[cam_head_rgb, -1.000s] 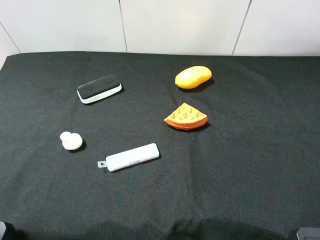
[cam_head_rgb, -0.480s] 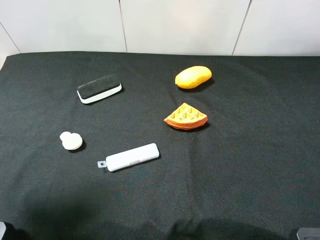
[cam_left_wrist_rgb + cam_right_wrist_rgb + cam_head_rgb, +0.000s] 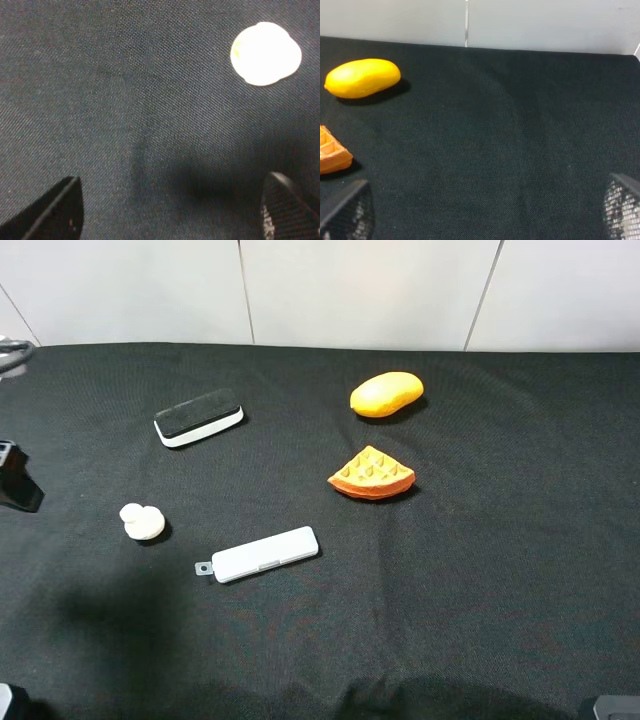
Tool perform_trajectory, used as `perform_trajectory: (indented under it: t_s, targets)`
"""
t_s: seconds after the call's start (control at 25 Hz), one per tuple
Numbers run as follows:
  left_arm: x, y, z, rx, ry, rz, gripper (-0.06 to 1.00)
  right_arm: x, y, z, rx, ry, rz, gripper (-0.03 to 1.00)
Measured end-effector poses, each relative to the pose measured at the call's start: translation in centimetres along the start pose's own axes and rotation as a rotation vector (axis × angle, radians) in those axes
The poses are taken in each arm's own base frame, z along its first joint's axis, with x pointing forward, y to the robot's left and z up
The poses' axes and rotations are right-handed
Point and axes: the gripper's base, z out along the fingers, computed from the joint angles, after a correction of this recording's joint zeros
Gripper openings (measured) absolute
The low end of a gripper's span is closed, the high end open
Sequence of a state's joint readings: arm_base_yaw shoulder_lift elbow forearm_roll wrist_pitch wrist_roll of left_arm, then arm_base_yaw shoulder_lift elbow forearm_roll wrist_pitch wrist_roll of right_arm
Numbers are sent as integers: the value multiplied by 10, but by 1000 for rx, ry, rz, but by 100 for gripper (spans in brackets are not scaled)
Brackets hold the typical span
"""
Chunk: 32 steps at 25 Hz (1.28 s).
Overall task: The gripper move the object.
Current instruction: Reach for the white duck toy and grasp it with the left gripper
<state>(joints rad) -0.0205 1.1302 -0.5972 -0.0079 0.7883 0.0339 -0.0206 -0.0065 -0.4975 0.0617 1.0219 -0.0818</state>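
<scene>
The object (image 3: 141,521) is a small cream-white lumpy piece lying on the black cloth at the left. It also shows in the left wrist view (image 3: 266,53). My left gripper (image 3: 14,480) is a black claw at the far left edge, left of the object and apart from it. In the left wrist view the left gripper (image 3: 170,212) is open and empty over bare cloth, with the object off to one side ahead of it. My right gripper (image 3: 482,210) is open and empty, its fingers far apart over bare cloth.
A flat white rectangular case (image 3: 262,554) lies just right of the object. A black-topped white eraser (image 3: 198,417) lies behind it. An orange mango-shaped lump (image 3: 386,394) and an orange waffle wedge (image 3: 371,473) lie at the middle right. A white wall stands behind the table.
My left gripper has come into the high view at the left edge, and its shadow has spread on the cloth at the lower left. The object has not moved.
</scene>
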Motion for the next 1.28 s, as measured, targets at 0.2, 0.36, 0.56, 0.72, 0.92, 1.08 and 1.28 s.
perform_trajectory:
  t_s: [0.2, 0.36, 0.56, 0.72, 0.92, 1.08, 1.28]
  targets:
    - [-12, -5, 21, 5, 40, 33, 76, 0, 0, 0, 0, 0, 0, 69]
    - [-16, -14, 36, 10, 91, 82, 76, 0, 0, 0, 0, 0, 0, 69]
    - [-17, -29, 48, 20, 128, 155, 76, 0, 0, 0, 0, 0, 0, 69]
    - [-19, -37, 54, 26, 127, 196, 76, 0, 0, 0, 0, 0, 0, 69]
    - [-21, -39, 62, 27, 138, 201, 76, 0, 0, 0, 0, 0, 0, 69]
    - [-22, -40, 73, 27, 173, 198, 76, 0, 0, 0, 0, 0, 0, 69]
    - [-24, -41, 86, 26, 191, 198, 76, 0, 0, 0, 0, 0, 0, 69]
